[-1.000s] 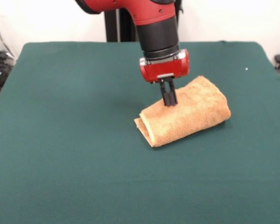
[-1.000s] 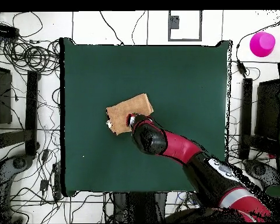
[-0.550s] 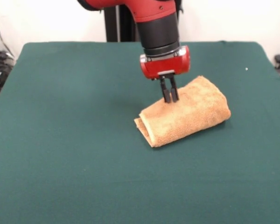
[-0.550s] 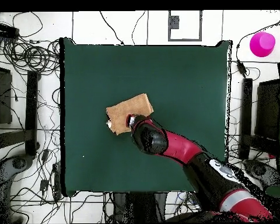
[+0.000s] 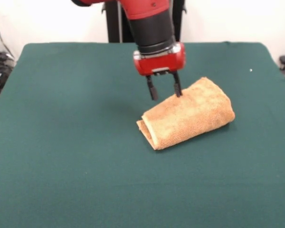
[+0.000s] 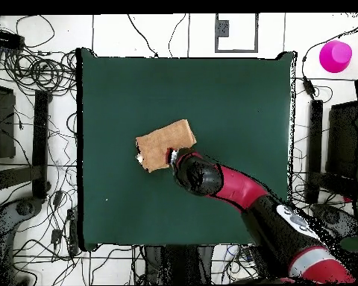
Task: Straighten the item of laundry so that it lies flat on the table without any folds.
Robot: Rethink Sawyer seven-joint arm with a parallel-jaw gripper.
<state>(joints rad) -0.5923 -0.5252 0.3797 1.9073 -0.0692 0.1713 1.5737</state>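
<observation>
Since the earlier pictures the gripper (image 5: 164,90) has lifted a little, slid toward the left of the front view, and spread its two black fingers (image 5: 152,90), which stood close together before; it now hangs open and empty over the far left edge of the towel (image 5: 190,114), one finger seeming to touch or nearly touch the cloth and the other over bare felt just beside it. Nothing about the towel itself has changed: it lies folded over on itself as a thick golden-tan bundle slanting from near left to far right, a little right of the middle of the table (image 5: 61,152), with a layered open end facing near left. From overhead the towel (image 6: 165,141) shows as a compact tilted oblong with a small white label (image 6: 140,158) at one end, and the arm's wrist covers the gripper there. As a judgement, the straightening is hardly begun: no layer is opened, the fold is whole, and what is left is to catch an upper edge, draw it out across the felt and smooth the cloth flat.
</observation>
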